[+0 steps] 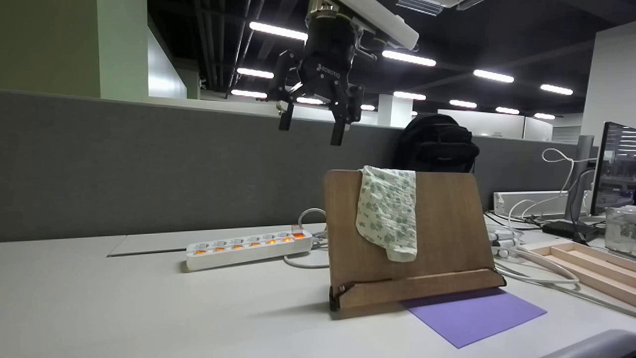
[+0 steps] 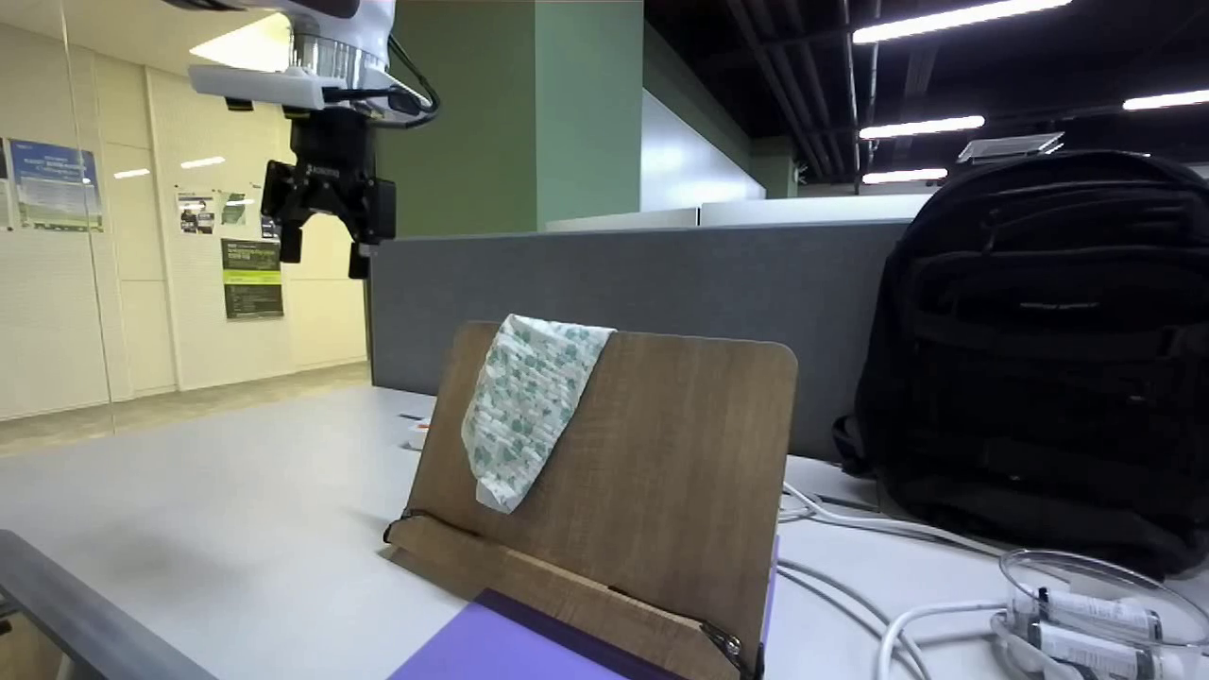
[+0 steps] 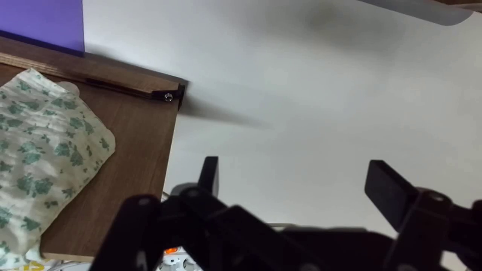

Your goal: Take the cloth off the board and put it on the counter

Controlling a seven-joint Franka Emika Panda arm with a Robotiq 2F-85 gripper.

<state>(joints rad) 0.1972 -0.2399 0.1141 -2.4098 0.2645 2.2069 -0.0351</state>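
We find the cloth (image 1: pixel 388 214), pale with a green leafy print, draped over the top edge of the brown board (image 1: pixel 449 223). Its long axis runs down the board's face: broad at the top, narrowing to a lower tip that stops above the ledge (image 1: pixel 422 290), apart from it. In both exterior views it hangs left of the board's middle, the tip pointing downward. In the wrist view, that tip points up the frame, while the other end passes over the board's edge at lower left.

The board stands tilted back on the table (image 1: pixel 124 303), and a purple sheet (image 1: pixel 477 318) lies flat, reaching beneath it. Among the containers, we see in an exterior view a clear round dish (image 2: pixel 1018 595) holding white cylinders (image 2: pixel 1096 650) that lie on their sides. In an exterior view, a clear vessel (image 1: pixel 621 229) stands at the right edge, its contents too indistinct for us to name, near a shallow light-wood tray (image 1: pixel 589 268) split into long compartments.

Farther along, we have a white power strip (image 1: pixel 248 250) with orange lights, and a black backpack (image 2: pixel 1039 359) standing in front of the grey partition (image 1: pixel 198 169).

The jaws hang above the level of the board, spread wide and well apart from the cloth; in the wrist view we look past them onto the table.
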